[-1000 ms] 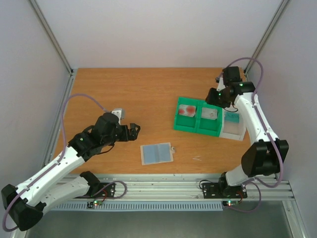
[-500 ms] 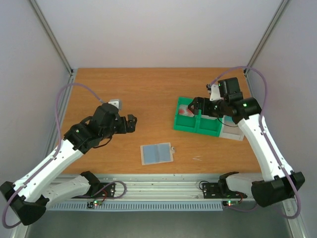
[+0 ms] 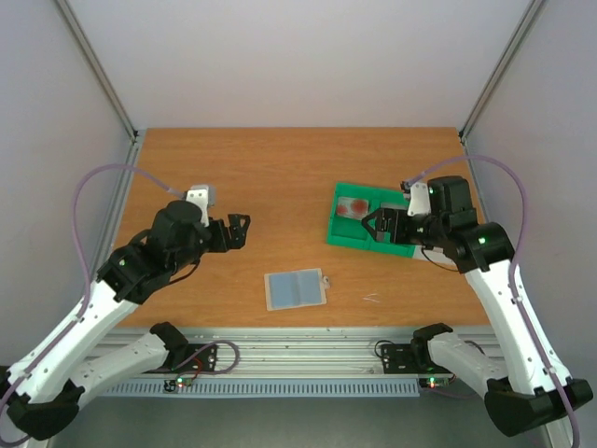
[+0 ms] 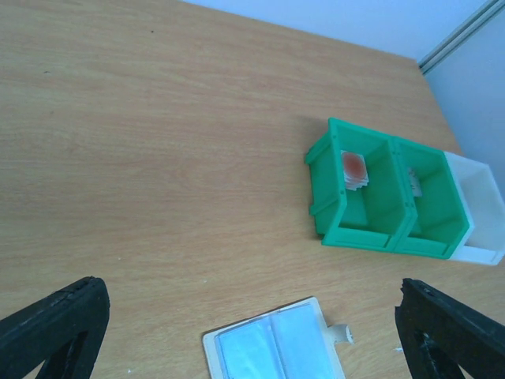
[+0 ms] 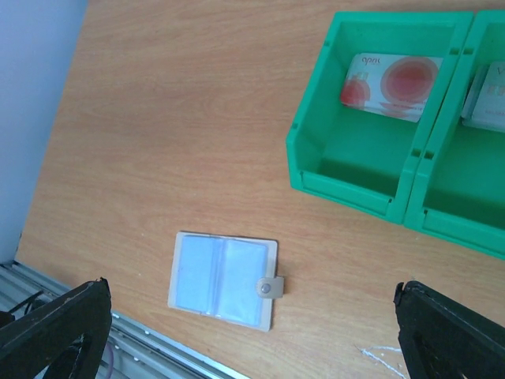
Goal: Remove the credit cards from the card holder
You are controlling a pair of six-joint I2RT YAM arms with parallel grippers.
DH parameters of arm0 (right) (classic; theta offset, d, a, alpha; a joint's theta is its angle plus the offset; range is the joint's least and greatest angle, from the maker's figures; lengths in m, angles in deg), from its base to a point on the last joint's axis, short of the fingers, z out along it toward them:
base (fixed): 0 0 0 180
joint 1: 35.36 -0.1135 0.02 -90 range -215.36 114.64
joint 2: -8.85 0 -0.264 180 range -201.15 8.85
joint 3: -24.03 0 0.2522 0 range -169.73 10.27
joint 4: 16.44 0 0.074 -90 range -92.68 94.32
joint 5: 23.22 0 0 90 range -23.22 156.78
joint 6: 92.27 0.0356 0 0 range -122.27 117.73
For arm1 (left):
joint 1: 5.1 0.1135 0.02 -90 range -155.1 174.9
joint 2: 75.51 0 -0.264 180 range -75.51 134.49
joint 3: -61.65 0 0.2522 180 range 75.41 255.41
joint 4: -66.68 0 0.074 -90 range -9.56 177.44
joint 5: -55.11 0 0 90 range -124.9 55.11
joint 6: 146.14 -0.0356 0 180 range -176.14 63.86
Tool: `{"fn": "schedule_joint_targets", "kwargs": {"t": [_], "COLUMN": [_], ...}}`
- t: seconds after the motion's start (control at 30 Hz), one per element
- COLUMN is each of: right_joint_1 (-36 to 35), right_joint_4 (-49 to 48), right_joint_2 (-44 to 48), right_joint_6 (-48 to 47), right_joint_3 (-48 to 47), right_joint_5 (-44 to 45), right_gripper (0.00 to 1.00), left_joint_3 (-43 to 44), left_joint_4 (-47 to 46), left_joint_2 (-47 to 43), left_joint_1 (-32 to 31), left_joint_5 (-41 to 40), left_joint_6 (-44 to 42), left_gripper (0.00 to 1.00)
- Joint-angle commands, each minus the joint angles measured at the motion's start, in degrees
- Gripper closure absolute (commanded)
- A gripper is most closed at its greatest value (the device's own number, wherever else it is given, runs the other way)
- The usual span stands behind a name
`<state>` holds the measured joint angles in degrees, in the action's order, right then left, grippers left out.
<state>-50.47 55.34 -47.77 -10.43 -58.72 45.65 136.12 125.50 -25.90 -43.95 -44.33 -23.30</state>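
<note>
The card holder (image 3: 296,289) lies flat and open on the table near the front edge, pale blue pockets up, and shows again as the card holder (image 4: 272,351) and the card holder (image 5: 223,280). A white credit card with red marks (image 5: 392,81) rests in the left compartment of the green tray (image 3: 347,241). In the right compartment sits a greyish card (image 5: 489,95). My right gripper (image 3: 373,224) hangs open and empty over the tray's front. My left gripper (image 3: 238,229) is open and empty, left of the holder and farther back.
A white box (image 4: 477,213) adjoins the green tray (image 4: 355,237) on its right. A small white scrap (image 5: 383,351) lies on the wood right of the holder. The aluminium rail (image 3: 308,350) runs along the table's front edge.
My right arm swung forward over the green tray, and its jaws opened. My left arm drew back and to the left a little, still open.
</note>
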Motion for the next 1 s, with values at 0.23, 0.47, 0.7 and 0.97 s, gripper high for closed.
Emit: {"fn": "schedule_joint_targets", "kwargs": {"t": [0.23,0.47,0.7,0.97], "right_joint_1": [-0.37,-0.35,-0.40,-0.36], "right_joint_4": [-4.73,-5.67,-5.85,-5.37], "right_joint_2": [11.71,12.59,12.87,12.98], "right_joint_6": [0.80,2.50,3.42,3.92], "right_joint_3": [9.52,12.57,12.86,11.11], "right_joint_5": [-1.20,-2.19,-1.90,-1.95], "right_gripper": [0.02,0.02,0.02,0.02], "left_joint_3": [-14.74,-16.76,-15.97,-14.65], "left_joint_4": [-14.11,-16.25,-15.58,-15.42], "left_joint_2": [-10.61,-11.17,-11.13,-12.21], "left_joint_1": [0.11,0.20,0.20,0.18], "left_joint_5": [0.49,0.64,0.89,1.06], "left_joint_6": [2.46,3.55,2.96,1.10], "left_gripper": [0.01,0.01,0.01,0.01]}}
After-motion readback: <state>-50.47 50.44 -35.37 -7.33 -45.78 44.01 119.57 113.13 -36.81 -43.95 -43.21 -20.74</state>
